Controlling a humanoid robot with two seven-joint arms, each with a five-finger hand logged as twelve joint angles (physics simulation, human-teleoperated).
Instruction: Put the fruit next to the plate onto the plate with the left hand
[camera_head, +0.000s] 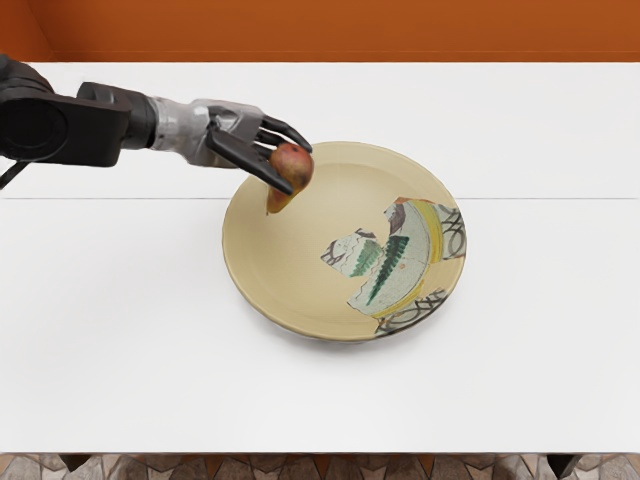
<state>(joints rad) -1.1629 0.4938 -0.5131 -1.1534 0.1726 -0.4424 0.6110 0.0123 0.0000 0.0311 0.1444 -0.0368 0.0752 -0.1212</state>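
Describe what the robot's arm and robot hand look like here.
Only the left arm shows: bulky, rounded black segments, then a silver-grey metal wrist section. The left robot hand has slim, jointed black fingers. What looks like a thin dark cable runs beneath the arm at the picture's left edge.

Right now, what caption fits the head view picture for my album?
Left hand holds a reddish fruit over the left side of the plate.

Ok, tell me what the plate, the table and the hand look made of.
Plate: likely glazed ceramic, cream with painted green and grey patches. Table: matte white, with a thin grey line across it, perhaps laminate or paint. Left hand holding the fruit: dark fingers, plastic or rubber maybe; silvery wrist looks metallic.
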